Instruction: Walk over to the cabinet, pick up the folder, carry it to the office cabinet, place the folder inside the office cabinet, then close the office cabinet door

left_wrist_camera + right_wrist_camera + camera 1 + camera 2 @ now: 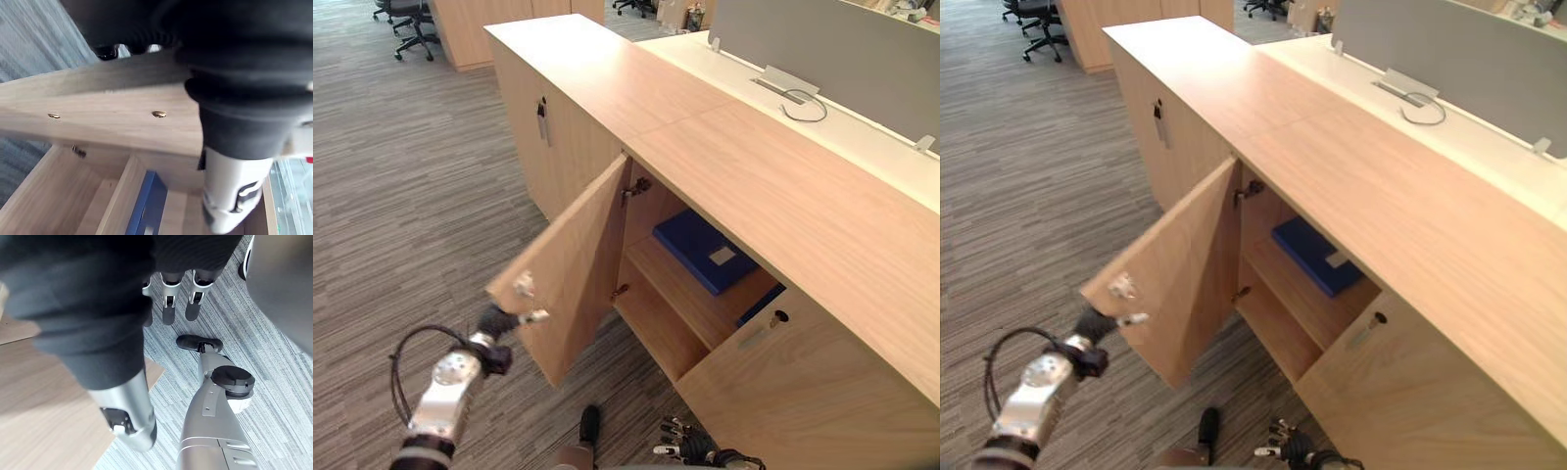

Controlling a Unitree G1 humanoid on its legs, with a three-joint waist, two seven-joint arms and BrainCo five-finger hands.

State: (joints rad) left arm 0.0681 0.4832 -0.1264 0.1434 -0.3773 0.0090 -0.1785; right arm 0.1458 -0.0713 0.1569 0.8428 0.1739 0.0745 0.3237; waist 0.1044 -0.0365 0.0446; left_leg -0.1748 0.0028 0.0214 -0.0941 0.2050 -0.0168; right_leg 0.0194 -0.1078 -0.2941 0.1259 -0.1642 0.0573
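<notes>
The office cabinet (803,215) stands with its left door (573,264) swung wide open. A blue folder (705,250) lies flat on the upper shelf inside, and the left wrist view looks past the door's edge at the folder (144,205). My left hand (499,323) is around the door's free edge, with a straight finger touching the wood. Its thumb (230,196) is straight and holds nothing. My right hand (690,448) hangs low near the cabinet's foot, its fingers (168,303) relaxed and empty above the carpet.
The cabinet's right door (803,392) is closed, and a blue edge (759,305) shows behind it on the upper shelf. A second closed cabinet (548,137) adjoins on the far side. A desk with a grey partition (822,49) runs behind. Office chairs (411,24) stand far off on open carpet.
</notes>
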